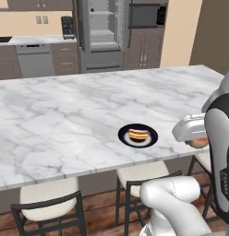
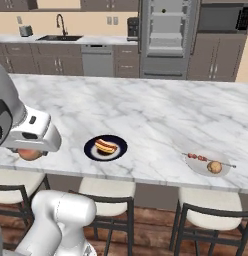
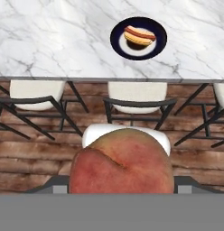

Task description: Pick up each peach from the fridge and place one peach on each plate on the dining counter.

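The gripper (image 2: 30, 152) holds a peach (image 3: 121, 161), and in the hand view this fruit sits big and close at the bottom, red-orange with a yellowish part on top, pressed between the two fingers, so the fingers are closed around it. In the right base view the peach (image 2: 30, 154) shows under the white hand at the near edge of the dining counter (image 2: 146, 115), and in the left base view only a small piece of the peach (image 1: 198, 142) is seen under the hand, beside the dark forearm. The hand is over the near edge of the counter, above the stools (image 3: 136, 101), and the wooden floor (image 3: 37, 158) lies below. On the marble top a black plate (image 1: 137, 135) stands near the front edge, and it carries a hot dog (image 1: 138, 134) in a bun; the same plate (image 3: 138, 38) is seen ahead of the gripper in the hand view, apart from the peach. Further to the right on the counter, in the right base view, there is a pale plate (image 2: 208, 163) with a skewer (image 2: 198, 157) and a small round brownish item (image 2: 214, 167) on it; I cannot tell what this item is. Behind the counter the fridge (image 2: 167, 35) stands open, with its pale shelves visible, between the brown cabinets (image 2: 61, 59) and a microwave (image 2: 223, 17).
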You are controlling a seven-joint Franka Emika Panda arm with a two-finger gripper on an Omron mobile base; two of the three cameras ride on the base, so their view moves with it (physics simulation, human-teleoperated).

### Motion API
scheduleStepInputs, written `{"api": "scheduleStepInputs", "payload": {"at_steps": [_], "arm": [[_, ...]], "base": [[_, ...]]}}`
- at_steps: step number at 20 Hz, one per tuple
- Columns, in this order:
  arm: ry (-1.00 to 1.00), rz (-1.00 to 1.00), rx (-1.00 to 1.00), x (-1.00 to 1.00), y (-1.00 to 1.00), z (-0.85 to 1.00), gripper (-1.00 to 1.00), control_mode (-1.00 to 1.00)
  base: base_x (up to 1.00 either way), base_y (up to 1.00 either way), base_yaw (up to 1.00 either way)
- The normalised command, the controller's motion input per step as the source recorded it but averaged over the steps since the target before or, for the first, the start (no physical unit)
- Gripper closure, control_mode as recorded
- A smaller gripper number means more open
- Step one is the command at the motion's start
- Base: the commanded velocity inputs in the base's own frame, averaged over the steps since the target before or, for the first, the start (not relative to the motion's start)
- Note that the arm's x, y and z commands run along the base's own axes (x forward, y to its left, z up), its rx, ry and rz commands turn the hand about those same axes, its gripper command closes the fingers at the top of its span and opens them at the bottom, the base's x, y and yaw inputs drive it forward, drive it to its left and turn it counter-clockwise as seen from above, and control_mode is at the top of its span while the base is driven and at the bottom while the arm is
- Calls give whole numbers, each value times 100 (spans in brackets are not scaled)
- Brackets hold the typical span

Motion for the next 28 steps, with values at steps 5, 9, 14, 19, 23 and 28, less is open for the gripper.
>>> {"api": "scheduleStepInputs", "payload": {"at_steps": [5,9,14,19,23,28], "arm": [[0,0,0,0,0,0,100,100],[1,0,0,23,5,0,100,-100],[0,0,0,100,15,-20,100,-100],[1,0,-2,100,19,-44,100,-100],[0,0,-4,100,1,-96,100,-100],[0,0,-2,100,0,-100,100,-100]], "base": [[12,7,-1],[14,2,0],[0,0,0],[0,0,0],[0,0,0],[0,0,0]]}}
